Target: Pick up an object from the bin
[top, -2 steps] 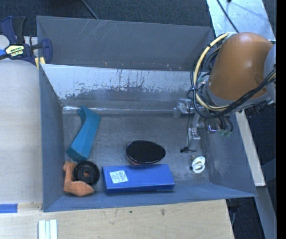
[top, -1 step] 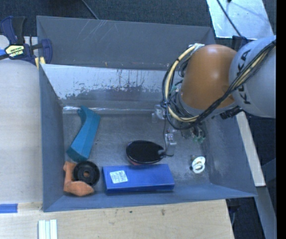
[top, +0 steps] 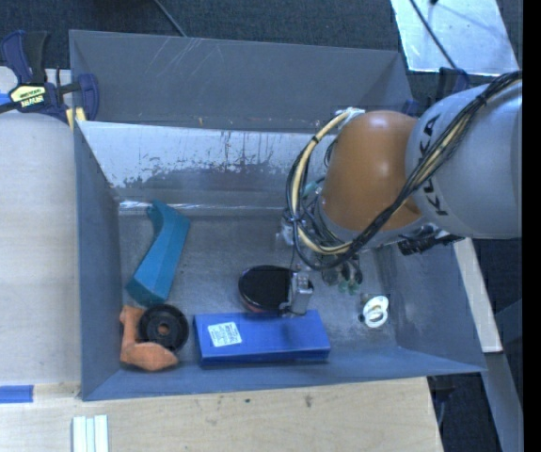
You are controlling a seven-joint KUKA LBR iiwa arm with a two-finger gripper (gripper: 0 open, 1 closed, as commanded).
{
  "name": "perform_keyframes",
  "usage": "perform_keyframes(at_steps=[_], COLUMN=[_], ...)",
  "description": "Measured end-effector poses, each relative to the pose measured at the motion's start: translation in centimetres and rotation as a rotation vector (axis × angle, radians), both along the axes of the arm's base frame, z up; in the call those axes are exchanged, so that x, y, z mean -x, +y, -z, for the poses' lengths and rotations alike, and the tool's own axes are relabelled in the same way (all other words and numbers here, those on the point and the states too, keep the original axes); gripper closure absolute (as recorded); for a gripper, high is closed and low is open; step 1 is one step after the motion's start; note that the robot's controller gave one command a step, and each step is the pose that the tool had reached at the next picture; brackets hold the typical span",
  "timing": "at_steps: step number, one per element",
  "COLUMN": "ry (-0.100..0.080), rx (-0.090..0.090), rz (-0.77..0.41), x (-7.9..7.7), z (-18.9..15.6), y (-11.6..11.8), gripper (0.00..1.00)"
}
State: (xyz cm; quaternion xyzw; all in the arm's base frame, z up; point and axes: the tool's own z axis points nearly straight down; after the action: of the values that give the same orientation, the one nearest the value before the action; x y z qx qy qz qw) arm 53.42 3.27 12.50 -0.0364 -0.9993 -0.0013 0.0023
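Orange wrist cover [top: 369, 172] tops the claw [top: 298, 295], low beside the black disc [top: 265, 288] behind the blue box [top: 262, 338]; open or closed, I cannot tell. Likely descent; next needs a centred grip, then lifting.

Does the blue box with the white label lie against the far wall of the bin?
No, the blue box lies along the near wall of the bin, close to the gripper.

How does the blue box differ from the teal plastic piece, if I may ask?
The blue box is a dark, flat rectangle; the teal plastic piece is lighter and tapered. The box bears a white label; the teal piece shows none. The box lies along the front wall; the teal piece slants. Both lie on the bin floor.
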Motion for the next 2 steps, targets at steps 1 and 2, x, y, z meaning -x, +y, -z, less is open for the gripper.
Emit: perform_keyframes(at_steps=[1,2], ry=[-0.009,-0.009], rx=[0.003,0.003], rz=[0.229,0.228], x=[-2.61,-2.61], z=[4.85,4.84], y=[0.18,0.19], gripper=[1.0,1.0])
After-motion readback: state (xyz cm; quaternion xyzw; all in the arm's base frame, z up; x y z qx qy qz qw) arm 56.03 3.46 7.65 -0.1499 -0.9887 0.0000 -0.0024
